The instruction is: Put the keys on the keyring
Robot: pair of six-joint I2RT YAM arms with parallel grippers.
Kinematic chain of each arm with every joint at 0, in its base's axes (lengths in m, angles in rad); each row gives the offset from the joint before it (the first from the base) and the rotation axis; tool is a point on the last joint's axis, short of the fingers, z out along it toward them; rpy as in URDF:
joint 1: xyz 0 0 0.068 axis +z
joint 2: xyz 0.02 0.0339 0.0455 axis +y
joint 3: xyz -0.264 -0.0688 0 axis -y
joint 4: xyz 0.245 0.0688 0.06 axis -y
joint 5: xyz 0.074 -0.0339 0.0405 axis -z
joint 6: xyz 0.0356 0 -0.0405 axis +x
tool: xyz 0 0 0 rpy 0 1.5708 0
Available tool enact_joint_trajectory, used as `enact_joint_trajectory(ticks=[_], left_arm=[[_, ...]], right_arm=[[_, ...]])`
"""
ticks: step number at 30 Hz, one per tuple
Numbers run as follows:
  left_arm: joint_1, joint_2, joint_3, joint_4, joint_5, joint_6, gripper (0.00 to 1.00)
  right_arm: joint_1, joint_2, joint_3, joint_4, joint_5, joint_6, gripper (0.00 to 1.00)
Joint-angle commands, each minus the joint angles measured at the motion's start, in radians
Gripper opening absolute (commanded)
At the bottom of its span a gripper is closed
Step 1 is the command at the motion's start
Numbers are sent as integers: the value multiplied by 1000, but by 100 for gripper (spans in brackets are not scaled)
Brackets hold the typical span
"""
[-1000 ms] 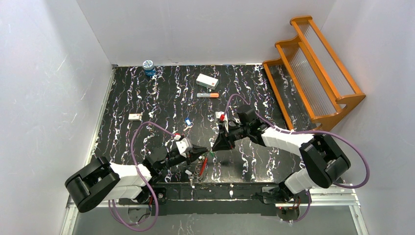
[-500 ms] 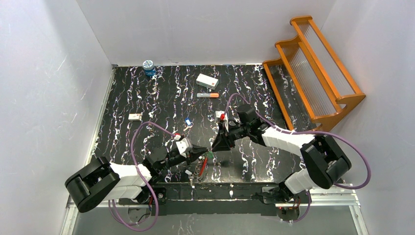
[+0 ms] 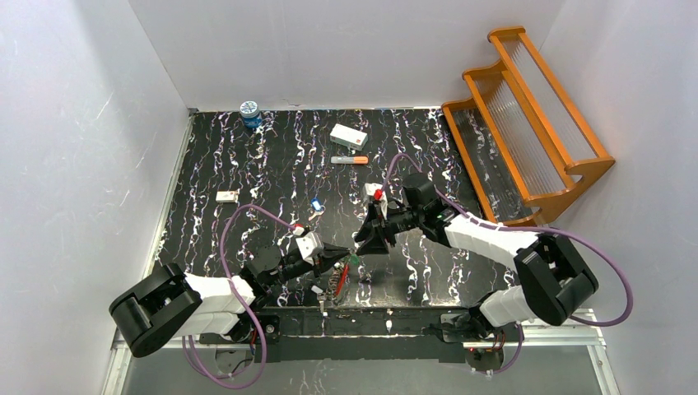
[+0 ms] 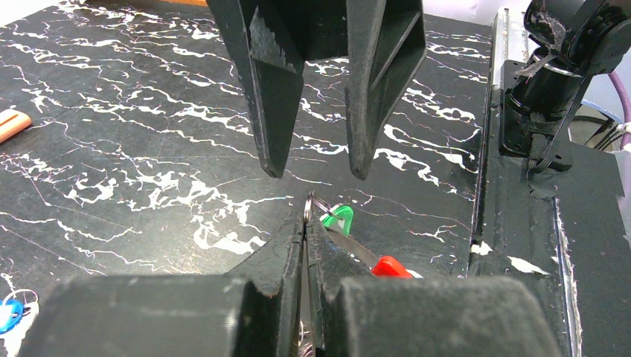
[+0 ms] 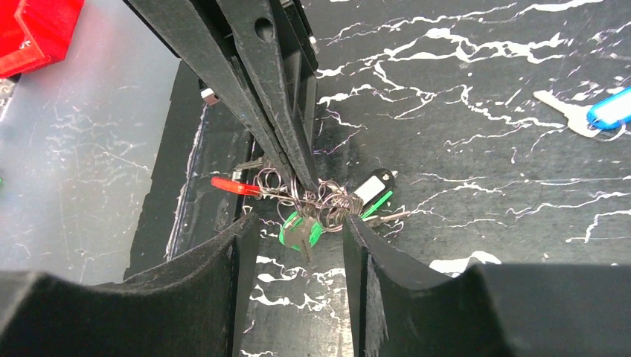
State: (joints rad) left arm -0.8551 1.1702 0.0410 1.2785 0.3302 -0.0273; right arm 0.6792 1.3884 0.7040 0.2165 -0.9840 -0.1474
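My left gripper (image 3: 344,256) is shut on the thin silver keyring (image 4: 309,203) and holds it well above the table. A green key head (image 4: 339,219) and a red piece (image 4: 390,266) hang beside the ring. In the right wrist view the ring is a tangle of wire loops (image 5: 312,195) with a green key (image 5: 300,231), a red piece (image 5: 231,185) and a white-green tag (image 5: 372,190). My right gripper (image 3: 363,244) is open, its fingers (image 4: 275,111) just beyond the ring, either side of the green key. A blue-headed key (image 3: 315,205) lies loose on the table, also in the right wrist view (image 5: 606,111).
A white box (image 3: 348,136), an orange-tipped marker (image 3: 350,160), a blue jar (image 3: 249,111) and a small white piece (image 3: 226,196) lie farther back. An orange wooden rack (image 3: 527,115) stands at the right. White walls enclose the table.
My right arm has risen slightly, its open gripper staying by the ring. My left gripper has held still, shut on the ring.
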Motion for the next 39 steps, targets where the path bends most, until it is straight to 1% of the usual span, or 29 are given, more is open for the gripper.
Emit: enact_joint_trajectory(ticks=[1,5,10,14,15,17,18,28,32,35,38,39], left_arm=[[-5,-4,-4,44,5,4,0],[-5,-5,-4,44,5,4,0],[-5,-6,-4,44,5,3,0],[-5,-9,-6,44,3,3,0],[-5,-9,-7,45,3,4,0],[-5,-10,-7,44,3,4,0],[-5,-10,-7,44,2,3,0],[-5,-17,-5,44,3,6,0],[-5,-20,-4,44,6,8,0],[-5,-28,-5,45,5,12,0],[-5,-33,-7,44,2,13,0],[-5,-33,-7,45,1,14,0]], right_arm=[[6,37,11,34,-21,22,53],[24,76,25,31,-18,34,49],[34,107,29,55,-26,58,34],[34,120,28,63,-29,65,16],[34,122,28,61,-29,64,10],[34,126,26,58,-29,63,3],[34,129,25,55,-28,61,1],[40,205,79,-72,35,15,1],[49,222,88,-69,50,22,3],[54,219,88,-66,64,23,12],[54,208,79,-49,81,31,25],[56,201,77,-40,81,35,27]])
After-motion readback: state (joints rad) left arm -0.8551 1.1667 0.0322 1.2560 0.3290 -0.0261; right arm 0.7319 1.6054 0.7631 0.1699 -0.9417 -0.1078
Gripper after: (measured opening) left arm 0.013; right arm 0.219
